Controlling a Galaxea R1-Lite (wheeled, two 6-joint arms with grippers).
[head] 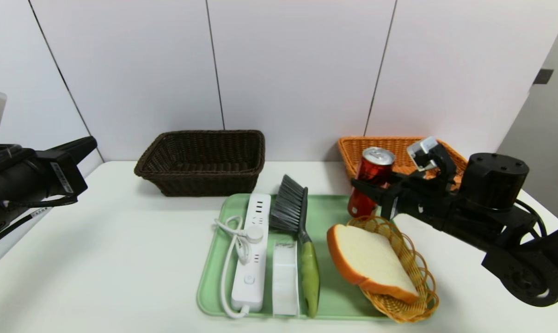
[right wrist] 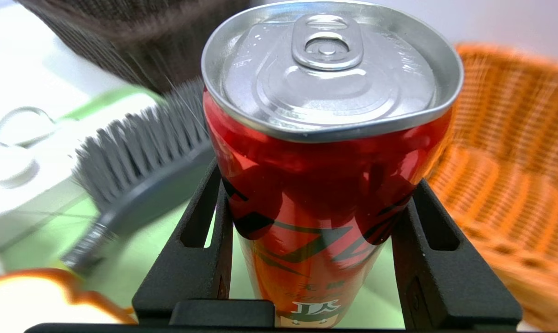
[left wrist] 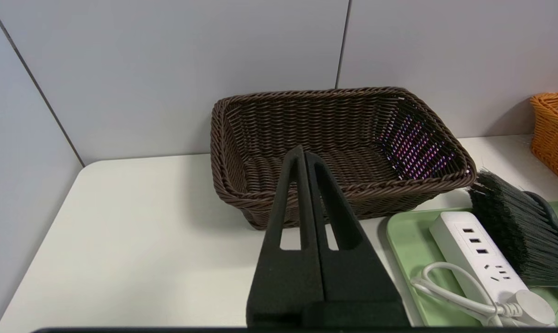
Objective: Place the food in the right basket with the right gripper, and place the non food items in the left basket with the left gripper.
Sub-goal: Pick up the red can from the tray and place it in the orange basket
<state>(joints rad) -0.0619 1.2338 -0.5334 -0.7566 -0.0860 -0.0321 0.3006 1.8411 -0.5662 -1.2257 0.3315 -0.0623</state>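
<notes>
Bread (head: 370,259): one slice, lying in a small wicker dish (head: 413,296) at the near right corner of the green tray (head: 334,296). Food; not yet moved.

Power strip (head: 253,252): white, with coiled cord, lying along the tray's left side. Non-food; not yet moved.

White box (head: 285,277): lying between strip and brush handle. Non-food, by the look of it.

Brush (head: 293,217): dark bristles toward the wall, green handle toward the near edge. Non-food; not yet moved.

Can (right wrist: 327,152): red, sealed, upright at the tray's far right corner, just in front of the orange basket (head: 392,148). Whether its base is clear of the tray cannot be told.

Right gripper (head: 376,194): reaching in level from the right, jaws clamped on the can's middle, one on each side.

Left gripper (left wrist: 306,162): parked level at the desk's left edge, jaws together, empty, facing the brown basket (left wrist: 343,138).

Desk (head: 121,259): white, carrying tray and both baskets.

Step in hand: first food item, gripped and ready for transfer.

Next move calls for: raising the can above the orange basket's near rim, carrying it a short way back and right, keeping it upright, then releasing inside. Bread would follow; strip, box and brush fall to the left gripper.
</notes>
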